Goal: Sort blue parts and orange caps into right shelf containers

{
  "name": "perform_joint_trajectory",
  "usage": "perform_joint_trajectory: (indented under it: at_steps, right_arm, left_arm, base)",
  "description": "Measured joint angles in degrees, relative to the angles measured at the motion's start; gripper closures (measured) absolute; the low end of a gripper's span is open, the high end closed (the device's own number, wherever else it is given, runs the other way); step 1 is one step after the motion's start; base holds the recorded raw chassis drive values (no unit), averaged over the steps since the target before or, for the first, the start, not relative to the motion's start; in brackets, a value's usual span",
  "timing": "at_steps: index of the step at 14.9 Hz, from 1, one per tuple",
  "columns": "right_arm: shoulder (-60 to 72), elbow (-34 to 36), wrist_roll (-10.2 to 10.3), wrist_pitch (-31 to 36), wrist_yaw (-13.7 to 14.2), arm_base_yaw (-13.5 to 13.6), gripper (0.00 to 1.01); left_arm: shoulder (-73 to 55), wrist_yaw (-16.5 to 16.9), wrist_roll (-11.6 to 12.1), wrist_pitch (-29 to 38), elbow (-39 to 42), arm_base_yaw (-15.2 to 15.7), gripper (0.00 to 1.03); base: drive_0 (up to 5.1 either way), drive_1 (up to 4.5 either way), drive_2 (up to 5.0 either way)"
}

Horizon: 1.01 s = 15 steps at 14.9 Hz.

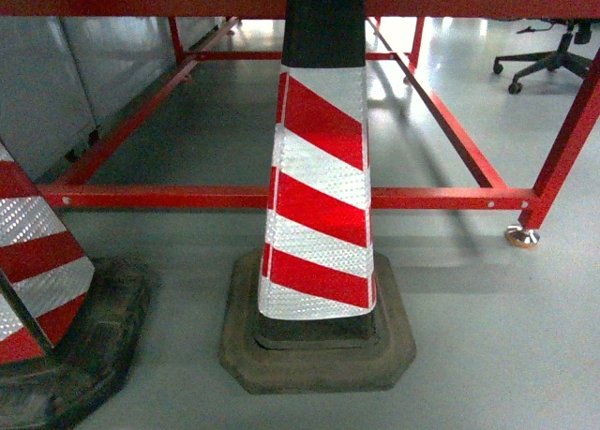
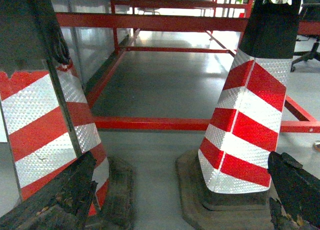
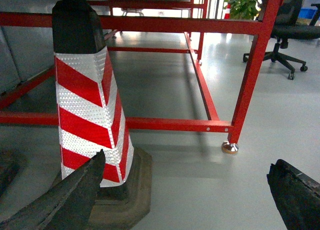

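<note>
No orange caps or blue crates visible in any view. Left gripper (image 2: 175, 200) jaws spread wide, holding nothing; right gripper (image 3: 190, 195) same, both low over grey floor (image 1: 487, 336). Striped traffic cone (image 1: 319, 196) straight ahead on its black base, second cone (image 1: 37, 261) at left. Red frame (image 1: 450, 199) behind, office chair (image 1: 548, 55) far right.

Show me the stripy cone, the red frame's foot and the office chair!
Stripy cone (image 1: 319, 224), head view, on a red stripe.
Frame's foot (image 3: 230, 148), right wrist view, on its metal pad.
Office chair (image 3: 283, 44), right wrist view, on its column.
</note>
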<state>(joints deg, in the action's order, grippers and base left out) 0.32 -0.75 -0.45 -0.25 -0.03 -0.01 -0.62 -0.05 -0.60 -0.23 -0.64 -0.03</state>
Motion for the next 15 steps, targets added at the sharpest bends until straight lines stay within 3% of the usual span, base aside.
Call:
perform_joint_trajectory:
  at_steps: [15]
  right_arm:
    - [0.0, 0.0, 0.0, 0.0, 0.0, 0.0, 0.03]
  left_arm:
    - [0.0, 0.0, 0.0, 0.0, 0.0, 0.0, 0.05]
  base:
    - [0.0, 0.0, 0.0]
